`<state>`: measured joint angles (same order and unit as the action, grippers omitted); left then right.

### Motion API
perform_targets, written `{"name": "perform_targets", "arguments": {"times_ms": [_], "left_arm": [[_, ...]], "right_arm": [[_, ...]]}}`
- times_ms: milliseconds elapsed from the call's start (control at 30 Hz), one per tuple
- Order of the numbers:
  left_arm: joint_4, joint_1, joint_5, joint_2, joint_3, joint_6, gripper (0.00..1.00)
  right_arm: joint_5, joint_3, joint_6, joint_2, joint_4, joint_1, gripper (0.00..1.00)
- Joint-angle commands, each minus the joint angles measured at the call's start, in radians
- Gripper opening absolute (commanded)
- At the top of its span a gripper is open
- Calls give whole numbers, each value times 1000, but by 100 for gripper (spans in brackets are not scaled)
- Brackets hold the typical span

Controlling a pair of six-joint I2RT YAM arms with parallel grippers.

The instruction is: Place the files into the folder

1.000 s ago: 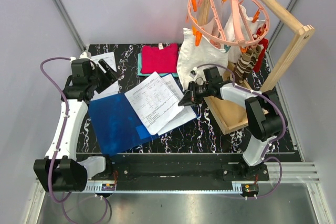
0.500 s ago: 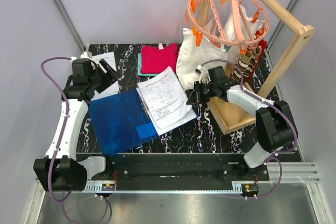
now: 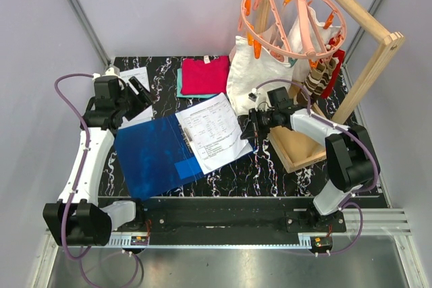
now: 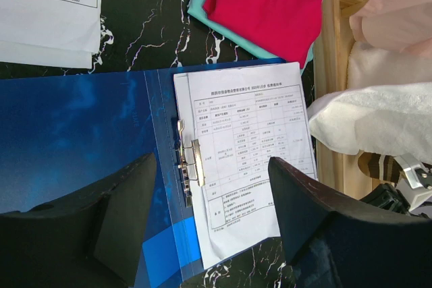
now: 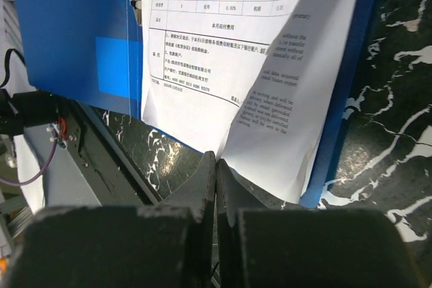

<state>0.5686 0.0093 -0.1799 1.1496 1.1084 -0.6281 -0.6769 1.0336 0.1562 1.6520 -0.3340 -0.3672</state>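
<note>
Now right gripper [image 5: 216, 163] reaches leftward, fingers [image 5: 201, 183] together at files [image 3: 214, 129]; left gripper [image 4: 210, 170] agape above folder [image 3: 148, 153].

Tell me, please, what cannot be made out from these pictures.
Print on the files: too small, left wrist view.
Sheet count: top sheet covers the rest, top view.
Whether the right gripper pinches a sheet: shut, contact hidden, right wrist view.
Loose sheets: cut by left wrist view's edge.

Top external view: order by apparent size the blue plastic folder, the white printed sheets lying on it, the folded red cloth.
Largest: blue plastic folder
Then: white printed sheets
Smallest: folded red cloth
</note>
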Motion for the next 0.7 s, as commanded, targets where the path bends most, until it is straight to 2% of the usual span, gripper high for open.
{"name": "perform_targets", "arguments": {"times_ms": [0,667], "left_arm": [[-59,-5,3,2,-4,10,71],[-62,-6,2,1,-5,10,71]], "right_arm": [[-118,26,-29,23,62,2,0],[-159,25,-1,63,104,-10,0]]}}
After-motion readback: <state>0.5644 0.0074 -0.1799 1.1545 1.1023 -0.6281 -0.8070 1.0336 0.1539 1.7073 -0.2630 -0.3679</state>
